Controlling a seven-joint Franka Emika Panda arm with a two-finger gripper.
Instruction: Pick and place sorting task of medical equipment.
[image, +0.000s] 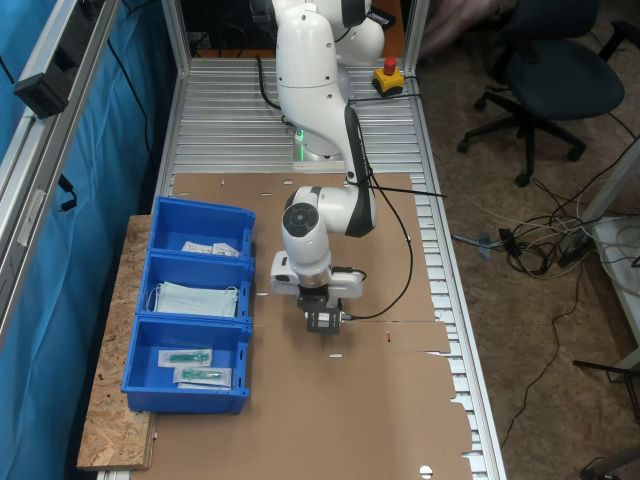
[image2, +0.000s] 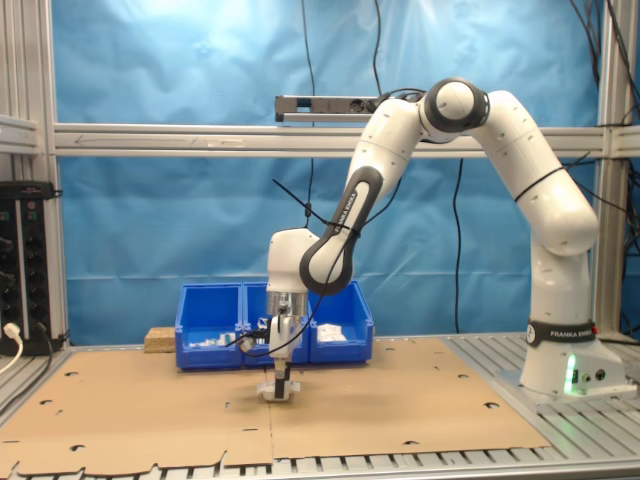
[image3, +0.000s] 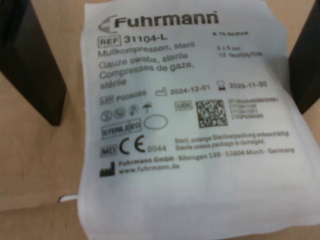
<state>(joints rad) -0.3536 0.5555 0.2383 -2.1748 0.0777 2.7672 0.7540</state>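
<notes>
A flat white square sachet (image3: 190, 130) with dark print, the medical equipment, lies on the brown cardboard. My gripper (image3: 177, 112) is lowered right over it and stands open. One black finger (image3: 35, 65) sits clear of one edge, and the other finger (image3: 307, 60) is close against the opposite edge. In the first exterior view the gripper (image: 322, 322) points straight down at the cardboard, beside the blue bins. In the second exterior view the gripper (image2: 281, 390) reaches the mat, where a bit of the white sachet (image2: 270, 395) shows at its tips.
A row of three blue bins (image: 150, 300) stands on a chipboard at the first exterior view's left, holding white sachets (image: 213, 247), pale blue masks (image: 197, 298) and clear packets with green parts (image: 195, 365). A red stop button (image: 388, 72) sits by the arm's base.
</notes>
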